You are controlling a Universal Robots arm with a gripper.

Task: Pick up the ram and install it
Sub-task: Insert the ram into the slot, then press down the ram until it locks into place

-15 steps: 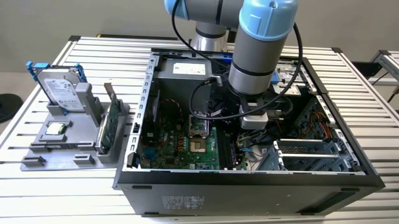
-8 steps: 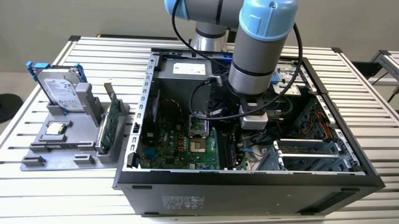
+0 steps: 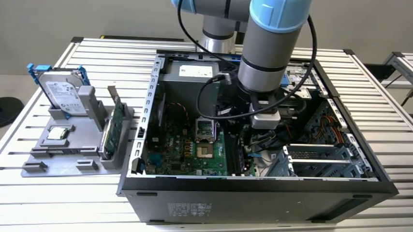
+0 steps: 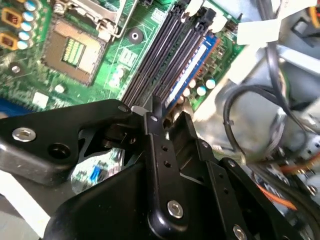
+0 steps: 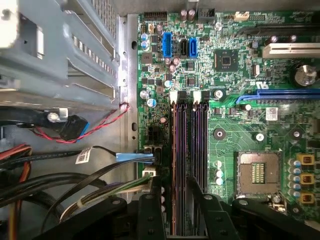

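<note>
We see the pincer lowered inside the open computer case on the worktop, fingers open above the ram. Its long axis runs along the motherboard memory slots, seated on edge in one.

The computer case lies open on the slatted table. Inside it, the motherboard covers the floor, with the processor socket on it. Toward the exterior view's left of the case, the parts stand holds the hard drive and the expansion card.
</note>
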